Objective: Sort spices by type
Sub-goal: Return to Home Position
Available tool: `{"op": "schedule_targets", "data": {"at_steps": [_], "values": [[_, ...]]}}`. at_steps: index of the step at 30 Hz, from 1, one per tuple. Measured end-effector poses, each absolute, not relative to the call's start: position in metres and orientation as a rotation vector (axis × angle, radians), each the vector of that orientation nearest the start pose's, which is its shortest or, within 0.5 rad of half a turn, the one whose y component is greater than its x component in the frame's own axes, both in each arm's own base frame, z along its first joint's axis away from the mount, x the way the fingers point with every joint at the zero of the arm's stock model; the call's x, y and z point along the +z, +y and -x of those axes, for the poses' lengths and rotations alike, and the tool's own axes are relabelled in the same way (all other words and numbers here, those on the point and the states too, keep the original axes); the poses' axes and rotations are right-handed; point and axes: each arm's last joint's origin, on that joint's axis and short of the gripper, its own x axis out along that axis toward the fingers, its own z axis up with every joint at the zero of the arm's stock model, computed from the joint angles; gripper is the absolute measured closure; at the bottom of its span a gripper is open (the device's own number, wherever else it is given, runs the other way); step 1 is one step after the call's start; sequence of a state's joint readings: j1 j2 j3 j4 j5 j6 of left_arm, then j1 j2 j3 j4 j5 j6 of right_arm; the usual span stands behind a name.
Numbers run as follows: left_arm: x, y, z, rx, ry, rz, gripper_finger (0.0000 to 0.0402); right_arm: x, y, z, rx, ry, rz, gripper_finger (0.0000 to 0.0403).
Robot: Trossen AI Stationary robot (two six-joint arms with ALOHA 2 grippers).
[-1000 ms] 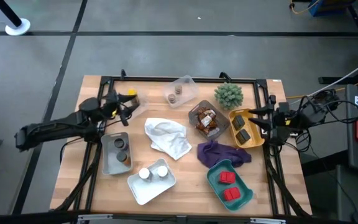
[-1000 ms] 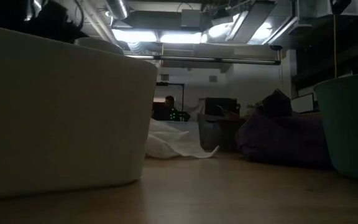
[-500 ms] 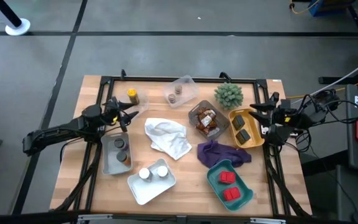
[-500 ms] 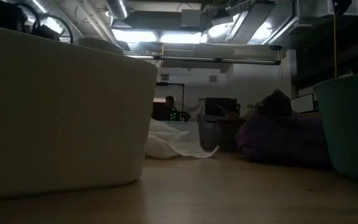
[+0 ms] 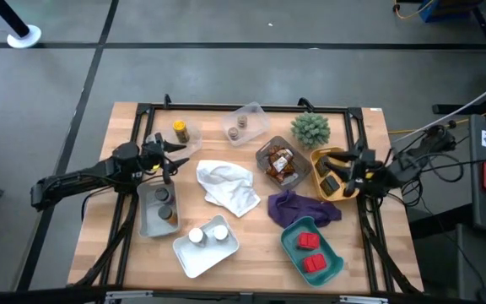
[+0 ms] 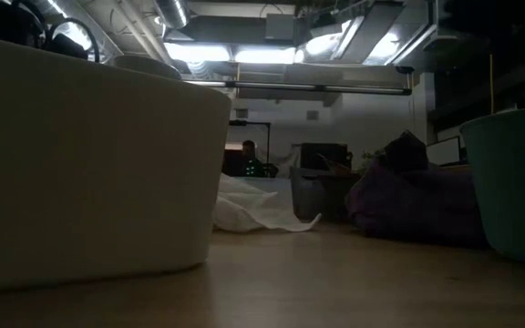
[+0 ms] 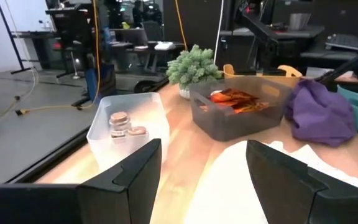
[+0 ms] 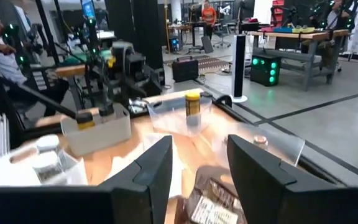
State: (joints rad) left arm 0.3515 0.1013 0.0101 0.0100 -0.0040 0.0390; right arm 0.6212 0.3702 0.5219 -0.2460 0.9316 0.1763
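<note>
Wood table (image 5: 369,127), status for you. Left gripper (image 5: 167,157) hangs between the lone yellow jar (image 5: 179,131) and the gray bin (image 5: 150,228), fingers (image 7: 135,171) spread, nothing held. Right gripper (image 5: 334,164) is over the yellow tray (image 5: 353,192), fingers (image 8: 148,168) spread, empty too.

Spices as you see them:
- Two jars (image 5: 162,197) in the gray bin.
- White-capped jars (image 5: 197,236) in the white bin (image 5: 184,257).
- Brown jars (image 5: 240,127) in the clear bin (image 5: 256,114).
- Orange packets (image 5: 281,162) in the dark bin (image 5: 264,152).
- Red boxes (image 5: 308,241) in the teal tray (image 5: 336,262).
</note>
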Motion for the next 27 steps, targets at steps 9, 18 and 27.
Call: {"op": "schedule_targets", "data": {"at_steps": [9,18,27], "values": [[0.158,0.036,-0.098,0.357,0.096,0.061,0.0182,0.233,0.037,-0.093,-0.397,0.088,-0.119,0.0249],[0.152,0.037,-0.101,0.361,0.152,0.107,0.0182,0.192,0.035,-0.09,-0.384,0.105,-0.162,0.0249],[0.149,0.038,-0.103,0.368,0.184,0.167,0.0182,0.17,0.03,-0.083,-0.365,0.067,-0.215,0.0249]]}}
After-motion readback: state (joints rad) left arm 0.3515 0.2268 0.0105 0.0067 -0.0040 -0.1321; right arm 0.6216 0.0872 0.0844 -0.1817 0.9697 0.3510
